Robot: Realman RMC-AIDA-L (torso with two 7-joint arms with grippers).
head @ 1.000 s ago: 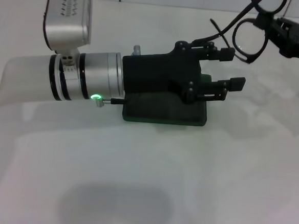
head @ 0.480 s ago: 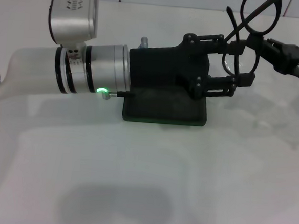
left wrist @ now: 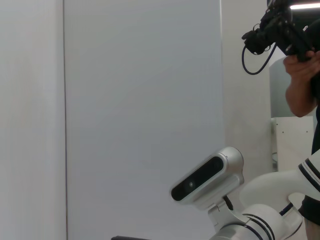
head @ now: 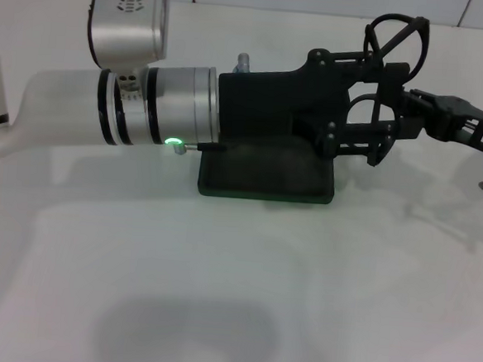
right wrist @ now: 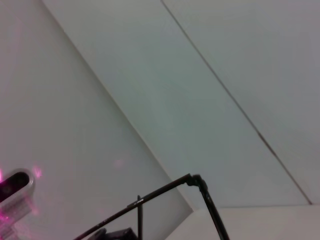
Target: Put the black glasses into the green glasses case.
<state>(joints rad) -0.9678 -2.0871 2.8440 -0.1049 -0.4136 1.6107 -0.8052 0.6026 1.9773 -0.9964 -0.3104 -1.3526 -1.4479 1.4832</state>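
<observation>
My right gripper point(head: 412, 110) holds the black glasses point(head: 394, 42) between my left gripper's point(head: 383, 108) spread fingers, above the green glasses case point(head: 266, 179). Closing unevenly on the handover could twist the thin frame.

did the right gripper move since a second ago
Yes. In the head view the right gripper, holding the black glasses, has come in from the far right edge toward the green glasses case, which stayed put, meeting the left gripper.
</observation>
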